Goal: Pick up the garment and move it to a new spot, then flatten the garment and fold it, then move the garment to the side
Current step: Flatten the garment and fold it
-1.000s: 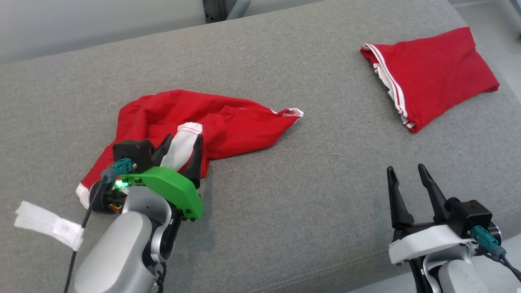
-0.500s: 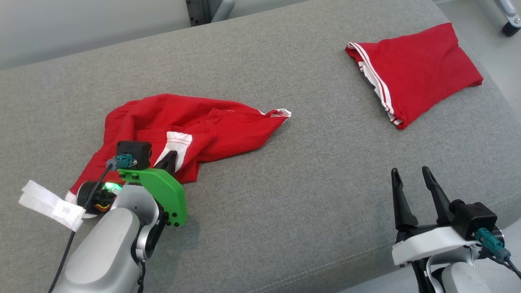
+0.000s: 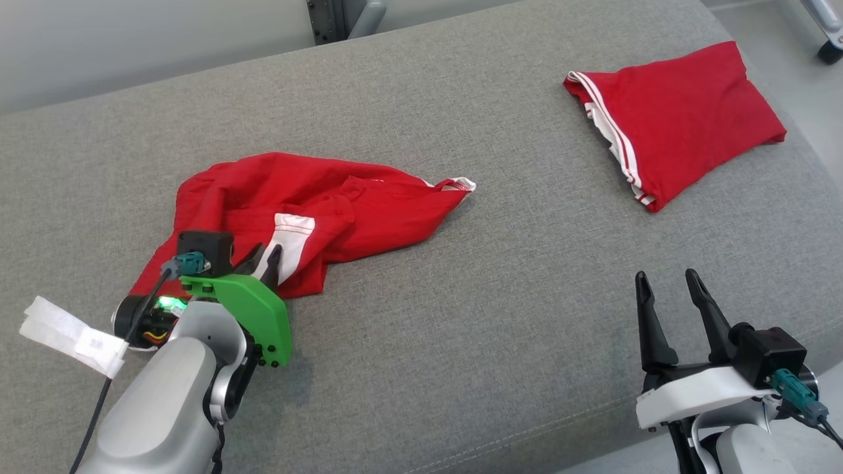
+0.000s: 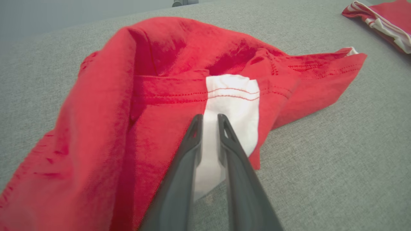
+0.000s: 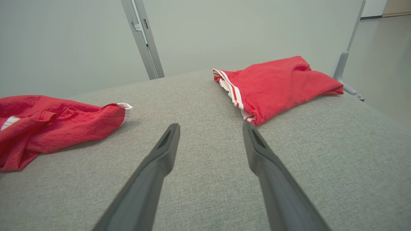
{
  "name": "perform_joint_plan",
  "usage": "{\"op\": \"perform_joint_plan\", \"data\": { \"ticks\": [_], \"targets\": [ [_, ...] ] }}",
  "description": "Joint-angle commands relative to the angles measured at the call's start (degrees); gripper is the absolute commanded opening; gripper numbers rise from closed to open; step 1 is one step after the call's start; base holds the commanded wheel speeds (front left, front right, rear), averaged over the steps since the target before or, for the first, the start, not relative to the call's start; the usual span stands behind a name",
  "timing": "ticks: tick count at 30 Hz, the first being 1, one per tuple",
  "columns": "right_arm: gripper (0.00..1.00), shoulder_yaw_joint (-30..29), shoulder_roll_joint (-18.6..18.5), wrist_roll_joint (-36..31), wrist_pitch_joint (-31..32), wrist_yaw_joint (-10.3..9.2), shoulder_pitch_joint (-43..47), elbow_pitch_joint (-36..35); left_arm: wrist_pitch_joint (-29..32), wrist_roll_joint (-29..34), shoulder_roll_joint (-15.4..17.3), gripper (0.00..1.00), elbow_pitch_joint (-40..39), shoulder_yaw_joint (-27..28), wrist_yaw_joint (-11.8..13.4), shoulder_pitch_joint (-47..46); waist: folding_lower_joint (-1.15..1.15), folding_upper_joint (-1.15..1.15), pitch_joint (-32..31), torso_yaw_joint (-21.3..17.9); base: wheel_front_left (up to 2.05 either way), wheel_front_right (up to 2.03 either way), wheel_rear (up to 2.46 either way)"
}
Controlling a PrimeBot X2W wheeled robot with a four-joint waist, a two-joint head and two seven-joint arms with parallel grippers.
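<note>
A crumpled red garment (image 3: 342,197) with white trim lies on the left half of the grey cushion (image 3: 461,296). My left gripper (image 3: 265,255) sits at its near edge, jaws drawn almost together on the white panel (image 4: 234,96). In the left wrist view the white cloth runs between the two fingers of that gripper (image 4: 209,116). The same garment (image 5: 48,125) shows at the left of the right wrist view. My right gripper (image 3: 666,276) hovers open at the front right, its fingers spread over bare cushion (image 5: 210,128), apart from any cloth.
A second red garment (image 3: 678,112), folded, rests at the cushion's far right corner (image 5: 276,83). A white tape tag (image 3: 72,336) hangs off my left arm's cable. A metal post (image 5: 141,38) stands behind the cushion; floor lies past its right edge.
My left gripper's jaws have come together on the white panel, and the arm has drawn back slightly toward me. The raised white fold now lies lower. The right arm is unchanged.
</note>
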Motion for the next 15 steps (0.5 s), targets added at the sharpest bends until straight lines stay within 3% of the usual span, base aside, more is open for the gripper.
{"op": "perform_joint_plan", "data": {
  "ticks": [1,4,5,6,7,15],
  "targets": [
    [1.0,0.07,-0.06,0.19,-0.17,-0.09,0.48,-0.11,0.15,-0.37,0.34,0.46,0.12,-0.01,0.23,0.09,0.0,0.66,-0.01,0.03,0.0,0.0,0.0],
    [1.0,0.16,-0.06,0.2,-0.17,-0.09,0.52,-0.07,0.36,-1.0,0.45,0.49,0.0,0.11,-0.08,0.45,0.0,0.66,-0.01,0.08,0.0,0.0,0.0],
    [1.0,0.2,-0.06,0.16,-0.17,-0.09,0.57,-0.05,0.43,-1.27,0.55,0.63,-0.31,0.16,-0.38,0.51,0.0,0.66,-0.05,0.08,0.0,0.0,0.0],
    [1.0,0.25,-0.06,0.07,-0.17,-0.09,0.62,-0.01,0.61,-1.66,0.56,0.87,-0.82,0.3,-0.81,0.57,0.0,0.66,-0.1,0.06,0.0,0.0,0.0],
    [1.0,0.24,-0.06,-0.01,-0.17,-0.09,0.68,0.0,0.98,-1.7,0.65,1.0,-1.37,0.29,-1.1,0.68,0.0,0.66,-0.15,0.07,0.0,0.0,0.0],
    [1.0,0.37,-0.06,-0.47,-0.17,-0.09,0.03,-0.18,5.84,-2.52,2.72,1.0,-2.63,-1.35,-2.25,1.25,0.0,0.66,0.41,0.0,0.0,0.0,0.0]
  ]
}}
